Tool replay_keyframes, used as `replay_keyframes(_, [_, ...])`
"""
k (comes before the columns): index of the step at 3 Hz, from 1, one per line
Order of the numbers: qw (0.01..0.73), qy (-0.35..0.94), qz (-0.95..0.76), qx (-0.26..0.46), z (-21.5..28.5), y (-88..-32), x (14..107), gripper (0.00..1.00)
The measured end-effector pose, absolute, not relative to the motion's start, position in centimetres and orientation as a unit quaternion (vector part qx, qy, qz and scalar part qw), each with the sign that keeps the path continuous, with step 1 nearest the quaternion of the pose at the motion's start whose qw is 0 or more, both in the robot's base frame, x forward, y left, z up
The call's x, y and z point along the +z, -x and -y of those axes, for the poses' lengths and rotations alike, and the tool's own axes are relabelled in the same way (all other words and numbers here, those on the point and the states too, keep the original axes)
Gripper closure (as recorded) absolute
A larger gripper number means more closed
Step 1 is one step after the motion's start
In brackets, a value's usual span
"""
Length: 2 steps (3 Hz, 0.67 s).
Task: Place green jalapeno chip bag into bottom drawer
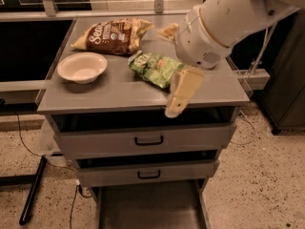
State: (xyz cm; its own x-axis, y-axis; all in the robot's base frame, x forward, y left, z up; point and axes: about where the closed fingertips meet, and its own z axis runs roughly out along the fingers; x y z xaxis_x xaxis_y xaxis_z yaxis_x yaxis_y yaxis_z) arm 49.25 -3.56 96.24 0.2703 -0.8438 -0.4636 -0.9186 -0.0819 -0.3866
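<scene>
The green jalapeno chip bag (153, 68) lies crinkled on the grey cabinet top (109, 93), right of centre. My gripper (175, 63) hangs at the bag's right end, open, with one cream finger (183, 90) over the front edge and the other (167, 31) behind the bag. It holds nothing. The bottom drawer (147, 208) is pulled out below, a flat grey tray with nothing in it. My white arm (228, 23) reaches in from the upper right.
A white bowl (82, 67) sits at the left of the top. A large brown chip bag (113, 36) lies behind it. The two upper drawers (148, 140) with black handles are slightly ajar. A black cable and leg (33, 194) lie on the floor at left.
</scene>
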Motion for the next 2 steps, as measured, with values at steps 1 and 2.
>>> replay_keyframes(1, [0.332,0.726,-0.596,0.089,2.1,-52.9,94.6,0.0])
replay_keyframes(2, [0.333,0.701,-0.622,0.1,2.8,-57.3,93.1,0.0])
